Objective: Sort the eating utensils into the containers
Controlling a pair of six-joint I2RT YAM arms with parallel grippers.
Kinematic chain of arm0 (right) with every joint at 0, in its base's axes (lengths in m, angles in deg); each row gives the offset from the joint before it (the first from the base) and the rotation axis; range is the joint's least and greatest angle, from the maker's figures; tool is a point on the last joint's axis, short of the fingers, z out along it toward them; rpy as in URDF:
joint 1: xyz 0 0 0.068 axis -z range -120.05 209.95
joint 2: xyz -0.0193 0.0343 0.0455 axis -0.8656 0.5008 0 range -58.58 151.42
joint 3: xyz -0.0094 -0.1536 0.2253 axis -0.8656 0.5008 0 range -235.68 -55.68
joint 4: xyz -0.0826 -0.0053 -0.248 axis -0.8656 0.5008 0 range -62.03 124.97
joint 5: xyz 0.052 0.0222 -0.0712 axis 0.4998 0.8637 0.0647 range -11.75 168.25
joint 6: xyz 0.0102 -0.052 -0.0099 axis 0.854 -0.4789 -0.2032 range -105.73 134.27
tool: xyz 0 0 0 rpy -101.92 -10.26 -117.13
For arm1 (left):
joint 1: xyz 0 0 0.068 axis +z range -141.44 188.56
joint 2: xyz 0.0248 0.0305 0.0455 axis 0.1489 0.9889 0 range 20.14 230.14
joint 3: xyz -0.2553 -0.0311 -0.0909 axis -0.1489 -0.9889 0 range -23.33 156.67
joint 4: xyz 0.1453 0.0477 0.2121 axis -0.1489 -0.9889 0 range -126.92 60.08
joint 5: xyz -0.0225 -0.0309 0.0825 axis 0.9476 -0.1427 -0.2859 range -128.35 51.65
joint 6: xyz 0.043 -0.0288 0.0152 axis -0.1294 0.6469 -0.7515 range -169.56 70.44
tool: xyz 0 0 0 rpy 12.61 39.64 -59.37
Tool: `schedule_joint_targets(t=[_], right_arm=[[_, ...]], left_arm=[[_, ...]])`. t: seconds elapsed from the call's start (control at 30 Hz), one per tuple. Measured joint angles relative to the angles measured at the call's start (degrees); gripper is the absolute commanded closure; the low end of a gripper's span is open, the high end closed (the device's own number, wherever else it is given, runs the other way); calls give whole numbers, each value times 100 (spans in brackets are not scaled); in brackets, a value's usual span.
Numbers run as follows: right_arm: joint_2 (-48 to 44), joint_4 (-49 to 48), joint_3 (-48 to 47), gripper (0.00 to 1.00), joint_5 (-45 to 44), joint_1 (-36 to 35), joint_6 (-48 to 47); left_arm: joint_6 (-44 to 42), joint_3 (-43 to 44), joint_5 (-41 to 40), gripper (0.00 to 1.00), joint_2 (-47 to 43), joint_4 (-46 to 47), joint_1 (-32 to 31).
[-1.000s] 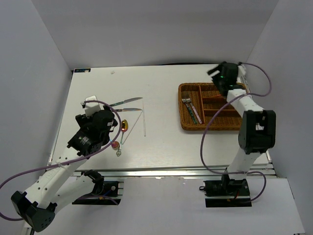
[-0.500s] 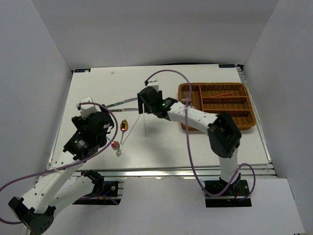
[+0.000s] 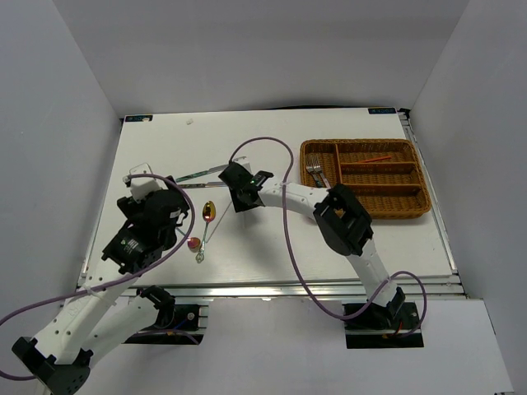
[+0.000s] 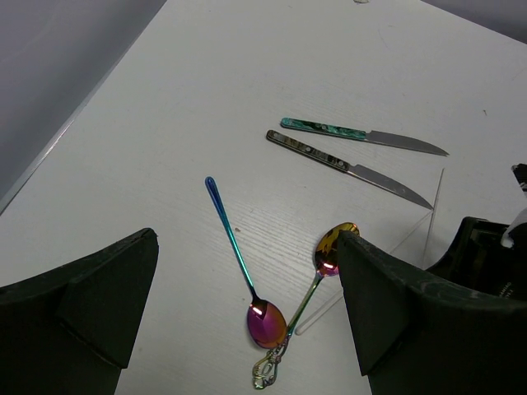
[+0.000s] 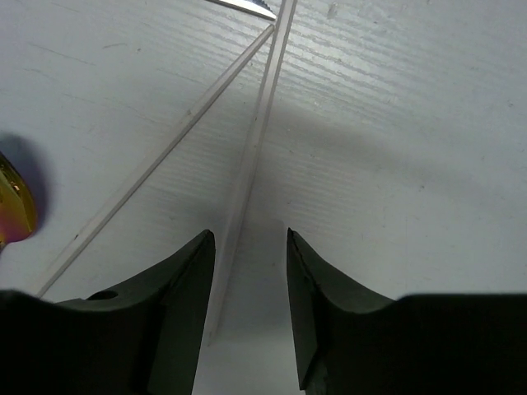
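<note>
Two knives (image 3: pixel 203 174) (image 4: pixel 362 136), a gold spoon (image 3: pixel 209 211) (image 4: pixel 333 245), a red-bowled spoon (image 3: pixel 194 243) (image 4: pixel 265 321) and two white chopsticks (image 5: pixel 251 164) lie on the white table left of centre. My right gripper (image 3: pixel 241 200) (image 5: pixel 251 239) is open, low over the table, its jaws astride the near end of one white chopstick; the other chopstick (image 5: pixel 156 164) runs diagonally to its left. My left gripper (image 3: pixel 169 216) (image 4: pixel 247 280) is open and empty above the spoons. The wicker tray (image 3: pixel 412 210) holds forks (image 3: pixel 315 170) and a red chopstick (image 3: pixel 377 159).
The right arm stretches from the near right across the table in front of the tray. White walls close in the left, back and right sides. A small white scrap (image 3: pixel 190 122) lies near the far edge.
My right arm swung from over the tray at the far right to the table's middle and came down over the white chopsticks. My left arm shifted slightly toward the near left.
</note>
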Motion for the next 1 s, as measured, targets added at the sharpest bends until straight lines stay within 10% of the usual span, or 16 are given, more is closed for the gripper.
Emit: schedule_joint_targets(t=[0.2,0.5,1.0], right_arm=[[293,153,-192,63,122,15,9],[-245,-293,776,100,273,304,262],[-1786,-404,2199,100,1010,1300,343]], left_arm=[[0,0,2,2,-142,2,0],[-4,0,26,2,-247,4,0],[-9,0,103,2,-256,7,0]])
